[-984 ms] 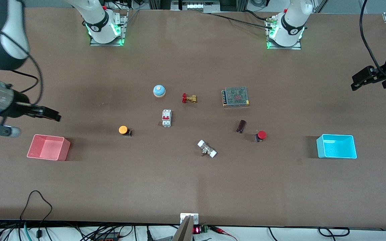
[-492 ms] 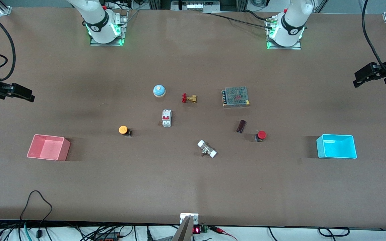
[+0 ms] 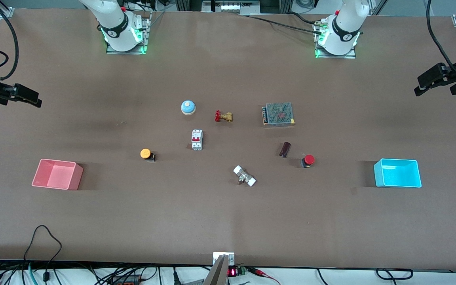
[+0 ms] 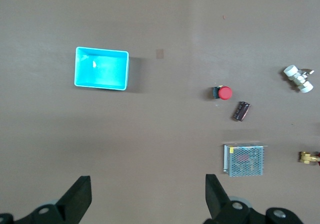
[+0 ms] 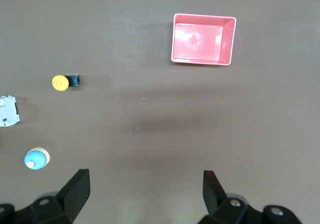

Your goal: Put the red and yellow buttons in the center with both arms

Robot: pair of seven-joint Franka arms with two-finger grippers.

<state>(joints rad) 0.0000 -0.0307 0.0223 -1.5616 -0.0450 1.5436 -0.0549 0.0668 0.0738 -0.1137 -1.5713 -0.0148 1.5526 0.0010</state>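
**Inspector:** Largest first. The bench [image 3: 228, 221] carries a pink bin [image 3: 57, 174] toward the right arm's end and a cyan bin [image 3: 397, 173] toward the left arm's end. Around the middle lie a mesh-topped power supply [image 3: 278, 114], a circuit breaker [image 3: 196, 139], a blue bell [image 3: 188, 107], a white-capped fitting [image 3: 244, 176], a brass valve [image 3: 223, 116] and a dark capacitor [image 3: 285, 149].

**Clerk:** And the task's own pieces?

**Inspector:** The yellow button [image 3: 145, 153] sits between the pink bin and the breaker; the red button [image 3: 308, 160] sits just beside the capacitor, toward the cyan bin. The two are well apart — neither at the bench's centre.

**Clerk:** The pincers?

**Inspector:** The right pincer [image 5: 145, 186] hangs high over its end of the bench, jaws wide apart, holding nothing. The left pincer [image 4: 147, 191] does likewise over its own end.

**Clerk:** Step in hand?

**Inspector:** Judged: both arms stand off, neither engaged with a button. If the buttons are to go to the centre, each pincer must descend squarely over its nearer button — the left must avoid the capacitor.
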